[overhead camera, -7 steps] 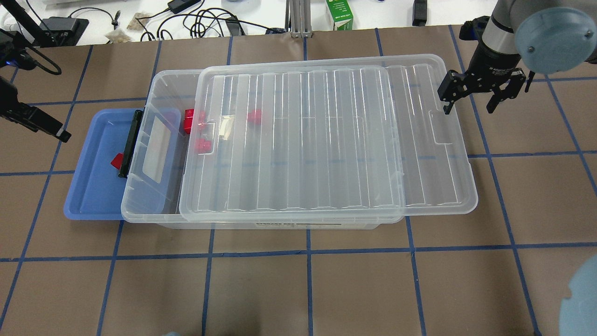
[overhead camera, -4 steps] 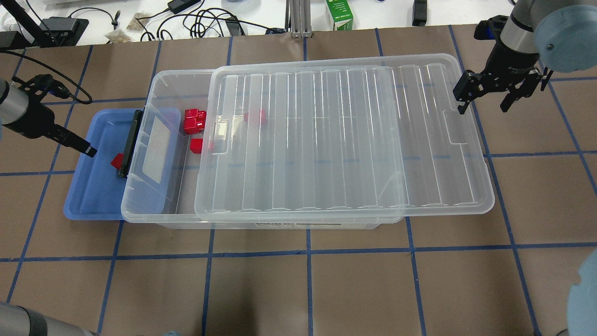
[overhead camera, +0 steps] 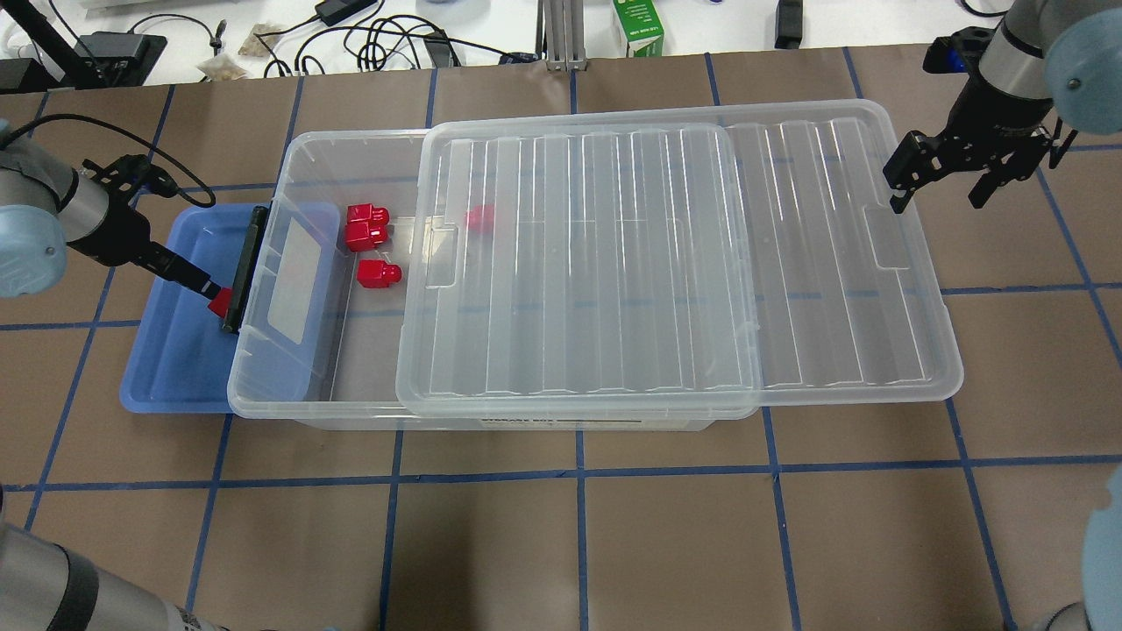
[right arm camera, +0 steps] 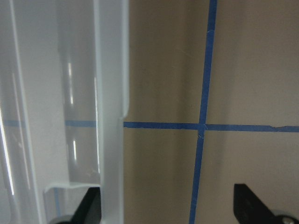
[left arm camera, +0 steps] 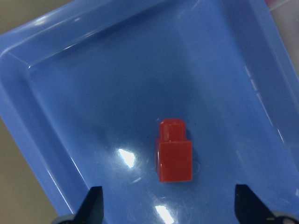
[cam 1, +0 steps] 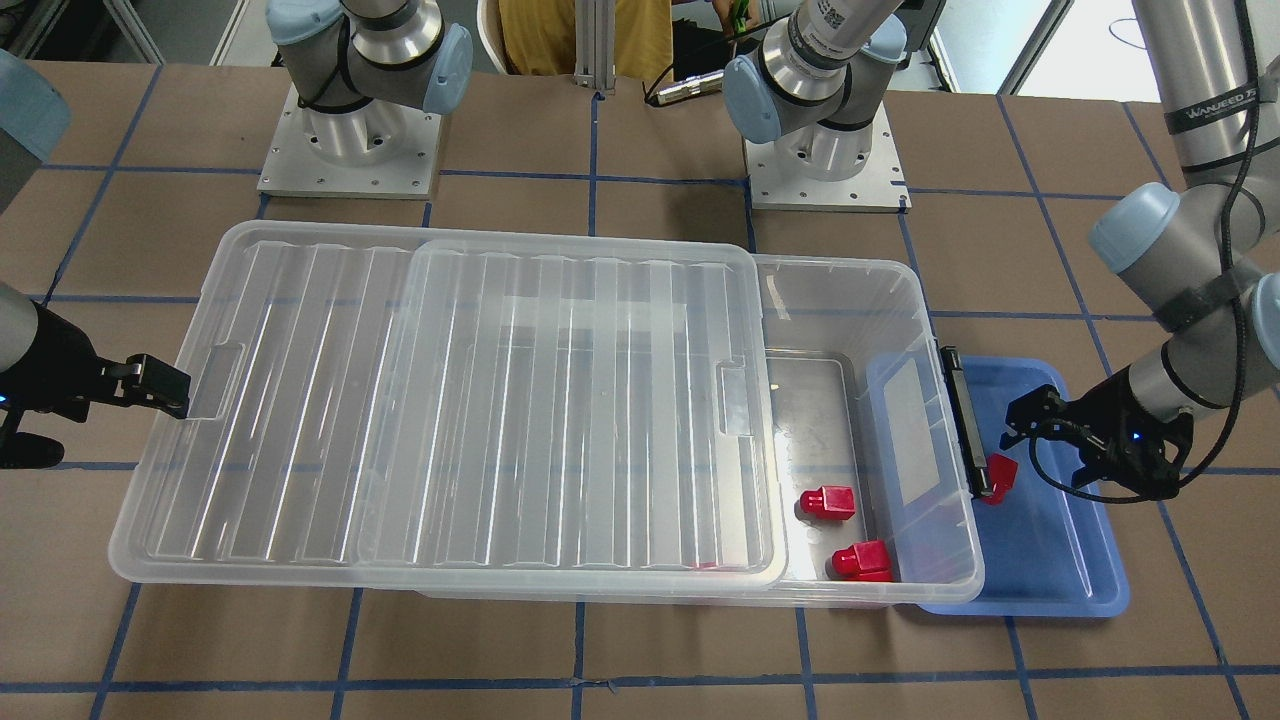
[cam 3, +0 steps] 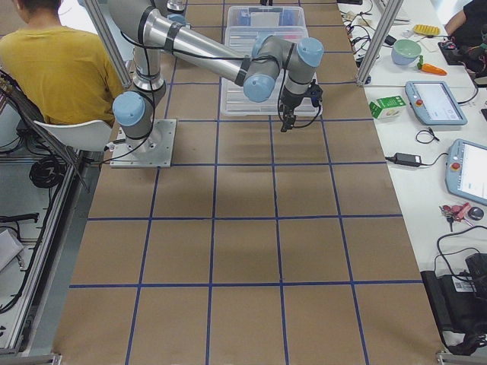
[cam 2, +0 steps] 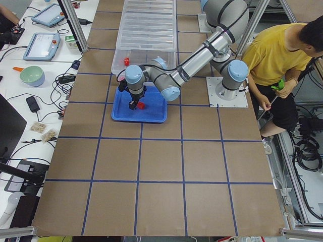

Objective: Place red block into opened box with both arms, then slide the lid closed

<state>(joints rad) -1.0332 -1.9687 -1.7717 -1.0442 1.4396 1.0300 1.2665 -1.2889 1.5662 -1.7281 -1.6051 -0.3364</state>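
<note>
Two fingertips of the left gripper (left arm camera: 170,209) stand wide apart, clamped on nothing. Red block (left arm camera: 174,156) lies on the blue tray (left arm camera: 84,93), centred between the jaws and just ahead of the tips, untouched. Beyond it, the box (overhead camera: 294,166) is part uncovered, with the lid (overhead camera: 666,263) overhanging its far end. Right gripper (right arm camera: 169,205) is also spread and empty, one finger at the lid's edge.
</note>
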